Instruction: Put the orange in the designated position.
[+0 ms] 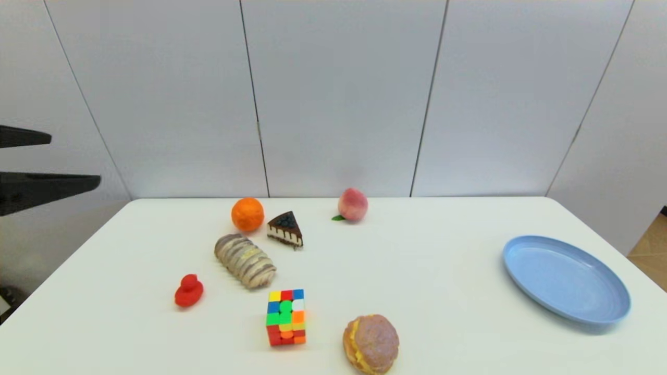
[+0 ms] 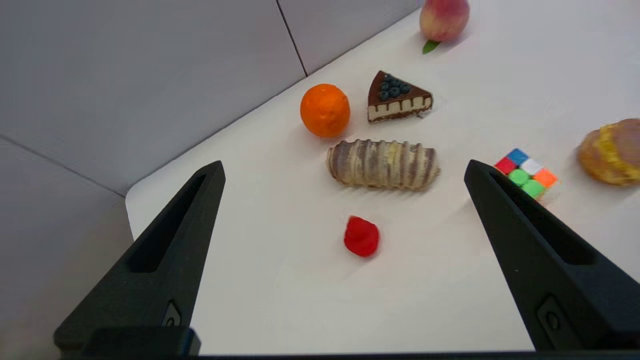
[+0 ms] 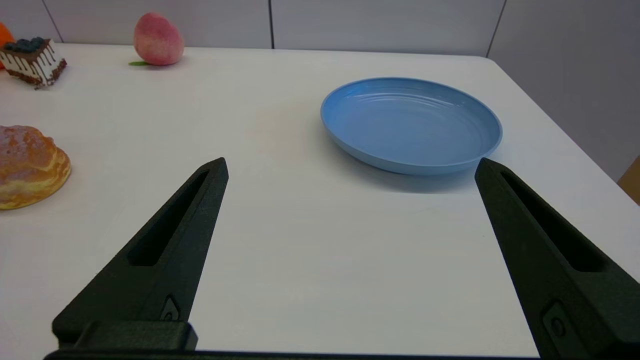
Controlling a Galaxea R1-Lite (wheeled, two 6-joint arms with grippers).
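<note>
The orange rests on the white table near its far edge, left of centre, close beside a chocolate cake slice. In the left wrist view the orange lies well ahead of my left gripper, which is open, empty and held above the table's left side. The head view shows that gripper at the picture's left edge, off the table. My right gripper is open and empty above the table's near right part. No mark on the tabletop shows the designated position.
A striped bread roll lies just in front of the orange, with a red toy duck to its left. A colour cube and a cream puff sit nearer me. A peach is at the back, a light-blue plate at the right.
</note>
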